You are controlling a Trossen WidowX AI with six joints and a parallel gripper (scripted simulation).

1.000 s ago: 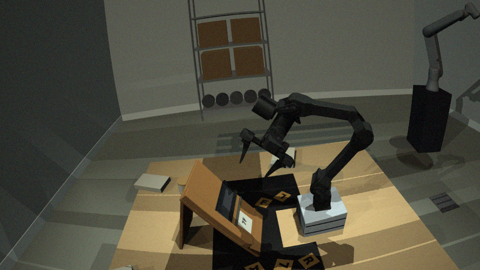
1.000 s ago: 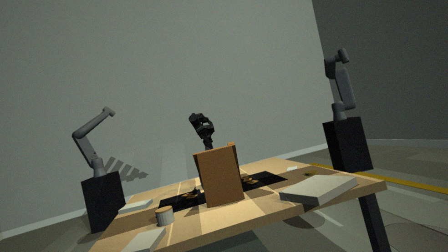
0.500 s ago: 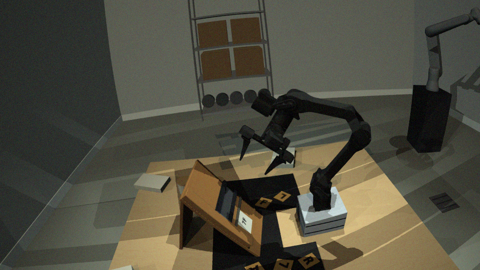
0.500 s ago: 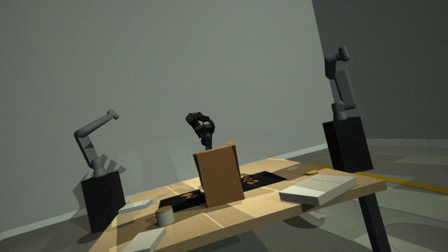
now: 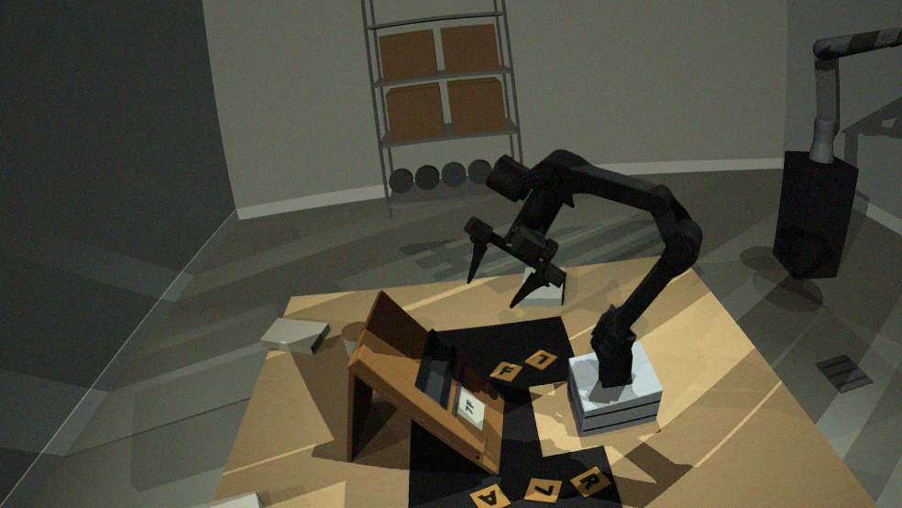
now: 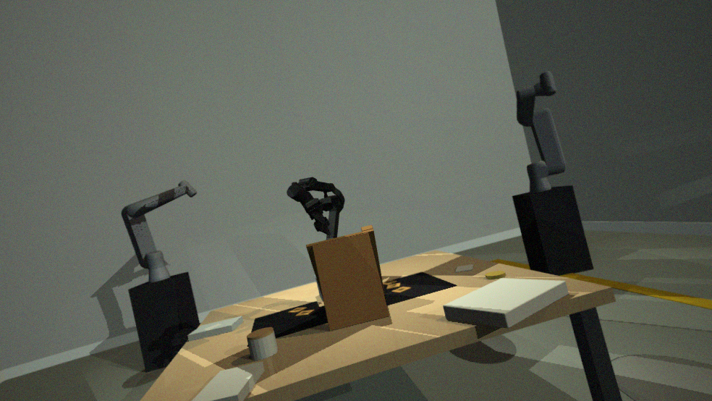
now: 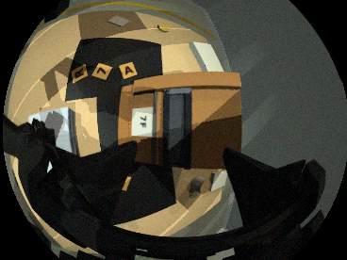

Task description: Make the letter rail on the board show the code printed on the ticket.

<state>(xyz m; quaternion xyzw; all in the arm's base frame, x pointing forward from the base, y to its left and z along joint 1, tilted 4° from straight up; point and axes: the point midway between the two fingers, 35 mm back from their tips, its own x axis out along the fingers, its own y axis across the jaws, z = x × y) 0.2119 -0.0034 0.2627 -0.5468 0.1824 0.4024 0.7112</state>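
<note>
A slanted wooden board (image 5: 423,384) carries a dark letter rail (image 5: 434,374) and a white ticket (image 5: 469,407) below it; both show in the wrist view, rail (image 7: 177,121) and ticket (image 7: 143,121). The rail looks empty. Tiles F (image 5: 505,370) and L (image 5: 541,359) lie on the black mat right of the board. Tiles A (image 5: 489,497), 7 (image 5: 543,489) and R (image 5: 589,481) lie on the mat at the front edge. My gripper (image 5: 501,283) is open and empty, hanging in the air above the far end of the mat, apart from all tiles.
The arm's grey base block (image 5: 613,394) stands right of the board. A grey slab (image 5: 294,334) lies at the table's left edge, a small grey block (image 5: 543,291) behind the gripper. In the exterior view a white slab (image 6: 505,300) and a short cylinder (image 6: 262,343) sit on the table.
</note>
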